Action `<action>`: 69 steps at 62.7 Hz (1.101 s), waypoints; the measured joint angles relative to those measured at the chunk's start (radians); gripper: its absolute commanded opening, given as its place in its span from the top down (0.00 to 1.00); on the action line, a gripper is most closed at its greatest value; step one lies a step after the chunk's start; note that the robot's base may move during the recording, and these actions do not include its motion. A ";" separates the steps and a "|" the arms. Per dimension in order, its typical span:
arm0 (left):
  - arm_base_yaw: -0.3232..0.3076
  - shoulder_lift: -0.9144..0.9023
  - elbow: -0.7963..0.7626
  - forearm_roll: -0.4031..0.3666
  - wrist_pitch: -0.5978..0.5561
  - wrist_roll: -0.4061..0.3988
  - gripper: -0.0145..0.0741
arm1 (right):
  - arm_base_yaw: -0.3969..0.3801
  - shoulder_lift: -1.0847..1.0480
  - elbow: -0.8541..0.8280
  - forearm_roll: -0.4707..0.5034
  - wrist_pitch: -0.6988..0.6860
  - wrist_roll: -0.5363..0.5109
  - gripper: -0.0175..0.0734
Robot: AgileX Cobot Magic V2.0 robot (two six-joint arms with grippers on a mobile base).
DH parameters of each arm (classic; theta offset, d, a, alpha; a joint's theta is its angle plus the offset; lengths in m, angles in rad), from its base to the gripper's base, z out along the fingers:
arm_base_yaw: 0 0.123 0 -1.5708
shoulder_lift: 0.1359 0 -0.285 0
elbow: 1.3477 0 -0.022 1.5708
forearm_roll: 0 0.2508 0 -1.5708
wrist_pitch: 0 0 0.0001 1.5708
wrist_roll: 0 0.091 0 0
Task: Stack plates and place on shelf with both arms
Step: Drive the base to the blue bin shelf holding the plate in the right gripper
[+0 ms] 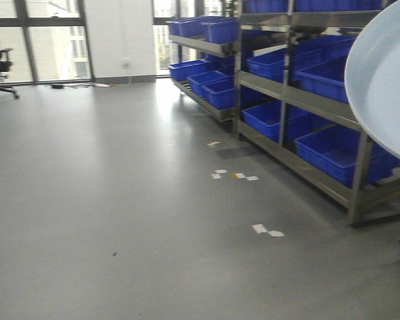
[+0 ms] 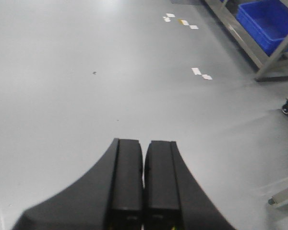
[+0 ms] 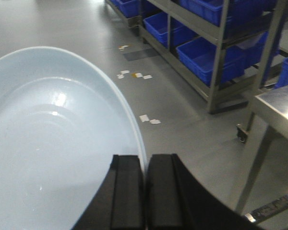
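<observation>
Grey floor [image 1: 120,200], one plate [image 3: 48,143], two closed pincers [image 2: 144,143] [image 3: 145,158]

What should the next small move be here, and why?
Probably keep both grippers as they are and turn the base to the left, carrying the plate. The right gripper alone pinches the plate at one edge, holding it in the air, while the left is shut on nothing over the floor. No second plate shows, so a left turn with the plate still in the right gripper seems the likeliest step.
</observation>
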 measured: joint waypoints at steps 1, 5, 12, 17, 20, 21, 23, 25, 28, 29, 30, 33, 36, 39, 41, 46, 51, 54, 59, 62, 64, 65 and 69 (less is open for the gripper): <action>0.000 0.000 0.000 0.000 0.000 0.000 0.74 | 0.000 0.000 0.000 0.000 0.000 0.000 0.75; 0.000 0.000 0.000 0.000 0.000 0.000 0.74 | 0.000 0.000 0.000 0.000 0.000 0.000 0.75; 0.000 -0.002 0.000 0.000 0.000 0.000 0.74 | 0.000 0.000 0.000 0.000 0.000 0.000 0.75; 0.000 -0.002 0.000 0.000 0.000 0.000 0.74 | 0.000 0.000 0.000 0.000 0.000 0.000 0.75; 0.000 -0.002 0.000 0.000 0.000 0.000 0.74 | 0.000 0.000 0.000 0.000 0.000 0.000 0.75; 0.000 -0.002 0.000 0.000 0.000 0.000 0.74 | 0.000 0.000 0.000 0.000 0.000 0.000 0.75; 0.000 -0.002 0.000 0.000 0.000 0.000 0.74 | 0.000 0.000 0.000 0.000 0.000 0.000 0.75; 0.000 -0.002 0.001 0.000 0.000 0.000 0.74 | 0.000 0.000 0.000 0.000 0.000 0.000 0.75; 0.000 -0.002 0.001 0.000 0.000 0.000 0.74 | 0.000 0.000 0.000 0.000 0.000 0.000 0.75; 0.000 -0.002 0.001 0.000 0.000 0.000 0.74 | 0.000 0.000 0.000 0.000 0.000 0.000 0.75; 0.000 -0.002 0.001 0.000 0.000 0.000 0.74 | 0.000 0.000 0.000 0.000 0.000 0.000 0.75; 0.000 -0.002 0.001 0.000 0.000 0.000 0.74 | 0.000 0.000 0.000 0.000 0.000 0.000 0.75; 0.000 -0.002 0.001 0.000 0.000 0.000 0.74 | 0.000 0.000 0.000 0.000 -0.001 0.000 0.75; 0.000 -0.002 0.001 0.000 0.000 0.000 0.74 | 0.000 0.000 0.000 0.000 -0.001 0.000 0.75; 0.000 -0.002 0.001 0.000 0.000 0.000 0.74 | 0.000 0.000 0.000 0.000 -0.001 -0.002 0.75; 0.000 -0.002 0.001 0.000 0.000 0.000 0.74 | 0.000 0.000 0.000 0.000 -0.001 -0.002 0.75; 0.000 -0.002 0.001 0.000 0.000 0.000 0.74 | 0.000 0.000 0.000 0.000 -0.001 -0.002 0.75; 0.000 -0.002 0.001 0.000 0.000 0.000 0.74 | 0.000 0.000 0.000 0.000 -0.001 -0.002 0.75; 0.000 -0.002 0.001 0.000 0.000 0.000 0.74 | 0.000 0.000 0.000 0.000 -0.001 -0.002 0.75; 0.000 -0.002 0.001 0.000 0.000 0.000 0.74 | 0.000 0.000 0.000 0.000 -0.001 -0.002 0.75; 0.000 -0.002 0.001 0.000 0.000 0.000 0.74 | 0.000 0.000 0.000 0.000 -0.001 -0.002 0.75; 0.000 -0.002 0.001 0.000 0.000 0.000 0.74 | 0.000 0.000 0.000 0.000 -0.001 -0.002 0.75; 0.000 -0.002 0.001 0.000 0.000 0.000 0.74 | 0.000 0.000 0.000 0.000 -0.001 -0.002 0.75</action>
